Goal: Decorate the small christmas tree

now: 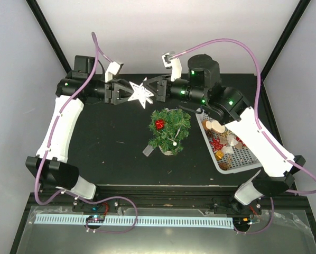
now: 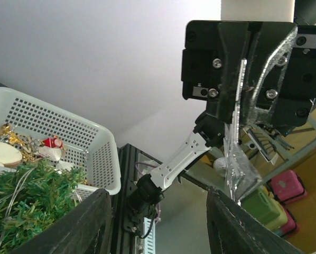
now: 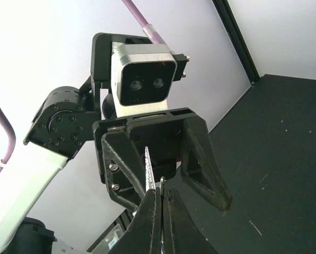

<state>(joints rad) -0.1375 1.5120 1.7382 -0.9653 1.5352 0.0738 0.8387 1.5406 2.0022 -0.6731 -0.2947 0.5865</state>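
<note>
The small christmas tree (image 1: 171,127) stands mid-table on its cream pot, with a red ornament (image 1: 159,124) on it; its needles also show in the left wrist view (image 2: 26,203). A white glitter star (image 1: 140,93) hangs in the air behind the tree, between both grippers. My right gripper (image 1: 151,90) is shut on the star's edge (image 3: 149,164), its fingertips (image 3: 154,197) pressed together. My left gripper (image 1: 130,92) faces it, open, with its jaws on either side of the star's other side. In the left wrist view the left gripper (image 2: 157,194) is wide open and the star (image 2: 241,95) shows edge-on.
A white perforated basket (image 1: 250,159) with several ornaments sits right of the tree, under the right arm; it also shows in the left wrist view (image 2: 89,143). A small white tag (image 1: 148,151) lies by the pot. Tent walls close in behind and at the sides.
</note>
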